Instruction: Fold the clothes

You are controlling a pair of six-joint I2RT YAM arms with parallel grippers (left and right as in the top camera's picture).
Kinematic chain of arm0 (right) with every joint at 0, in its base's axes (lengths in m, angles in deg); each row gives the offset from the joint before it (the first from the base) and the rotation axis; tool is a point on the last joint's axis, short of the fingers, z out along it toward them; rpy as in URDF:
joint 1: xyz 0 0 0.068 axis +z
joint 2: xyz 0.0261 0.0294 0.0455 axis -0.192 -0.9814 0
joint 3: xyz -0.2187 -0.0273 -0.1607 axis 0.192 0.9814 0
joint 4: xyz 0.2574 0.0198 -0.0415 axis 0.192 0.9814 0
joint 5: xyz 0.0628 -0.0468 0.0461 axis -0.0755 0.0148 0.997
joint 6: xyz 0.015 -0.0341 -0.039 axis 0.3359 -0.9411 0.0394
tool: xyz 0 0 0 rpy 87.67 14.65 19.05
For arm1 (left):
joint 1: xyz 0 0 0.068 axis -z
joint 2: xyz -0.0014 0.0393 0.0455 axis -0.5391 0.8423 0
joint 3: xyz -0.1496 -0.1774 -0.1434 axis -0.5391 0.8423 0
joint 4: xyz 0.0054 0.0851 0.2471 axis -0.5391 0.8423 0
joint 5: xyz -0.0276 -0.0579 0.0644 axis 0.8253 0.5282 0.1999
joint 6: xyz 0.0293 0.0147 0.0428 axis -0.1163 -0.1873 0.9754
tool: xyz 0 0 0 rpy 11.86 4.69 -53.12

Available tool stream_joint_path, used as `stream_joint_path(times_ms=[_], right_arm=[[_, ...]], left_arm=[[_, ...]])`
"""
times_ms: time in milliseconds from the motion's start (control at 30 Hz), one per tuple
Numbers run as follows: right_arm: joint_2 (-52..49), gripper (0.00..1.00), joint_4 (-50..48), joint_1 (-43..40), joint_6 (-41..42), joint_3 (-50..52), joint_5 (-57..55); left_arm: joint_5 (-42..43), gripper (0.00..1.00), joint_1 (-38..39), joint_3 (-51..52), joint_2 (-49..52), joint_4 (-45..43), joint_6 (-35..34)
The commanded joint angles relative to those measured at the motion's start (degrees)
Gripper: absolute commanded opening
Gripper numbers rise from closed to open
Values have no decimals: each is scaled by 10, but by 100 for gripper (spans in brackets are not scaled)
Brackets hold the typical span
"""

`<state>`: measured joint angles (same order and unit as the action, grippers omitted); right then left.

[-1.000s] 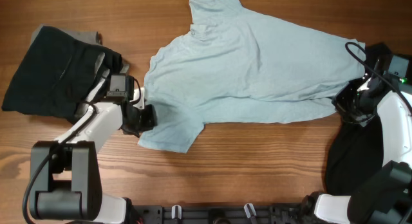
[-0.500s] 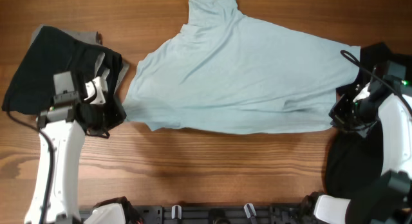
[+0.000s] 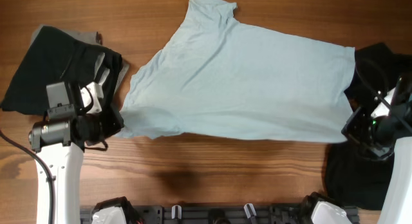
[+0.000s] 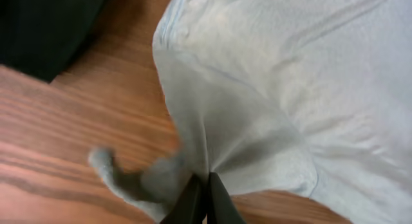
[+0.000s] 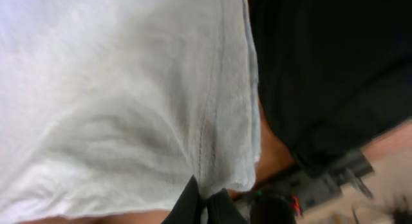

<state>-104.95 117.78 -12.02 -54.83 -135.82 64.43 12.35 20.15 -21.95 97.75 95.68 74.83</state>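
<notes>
A pale aqua-blue T-shirt [image 3: 244, 82] hangs stretched above the wooden table, held at both lower ends. My left gripper [image 3: 119, 121] is shut on its left edge; in the left wrist view the fingertips [image 4: 206, 193] pinch a gathered fold of the T-shirt [image 4: 290, 76]. My right gripper [image 3: 351, 129] is shut on the hemmed right corner, seen pinched in the right wrist view [image 5: 205, 197] with the T-shirt [image 5: 116, 89] spreading above it. A black garment with grey lining [image 3: 58, 66] lies at the left. Another black garment [image 3: 354, 172] lies at the right.
The wooden table [image 3: 212, 172] shows a soft shadow under the lifted shirt. The arm bases and a black rail [image 3: 212, 214] run along the front edge. In the right wrist view the black garment [image 5: 328, 69] fills the right side.
Both arms have pulled apart, lifting and stretching the shirt taut. The left gripper moved up and further left, holding the shirt's left edge; the crumpled lower flap has opened out.
</notes>
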Motion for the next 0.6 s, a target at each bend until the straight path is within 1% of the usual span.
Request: stream_joint_path(times_ms=[0,67,167,200,333,433,500,567], right_arm=[[6,4,17,-2,15,-5,-33],[13,4,15,-2,15,-5,-33],[8,7,2,-2,15,-5,-33],[3,5,3,-2,14,-5,-33],[-2,4,19,-2,13,19,-40],[-3,5,5,-2,13,35,-40],[-4,5,3,-2,15,35,-42],[-4,6,-9,-2,16,35,-44]], left_arm=[[-9,4,-4,-32,-26,20,-7],[-9,4,-4,-48,-34,31,-7],[-6,4,-4,-65,-41,26,-7],[-7,4,-4,-65,-41,28,-7],[-16,4,-4,-65,-40,69,-5],[-8,4,-4,-65,-40,68,-5],[12,4,-4,-65,-38,65,-5],[30,4,3,-65,-37,40,-5]])
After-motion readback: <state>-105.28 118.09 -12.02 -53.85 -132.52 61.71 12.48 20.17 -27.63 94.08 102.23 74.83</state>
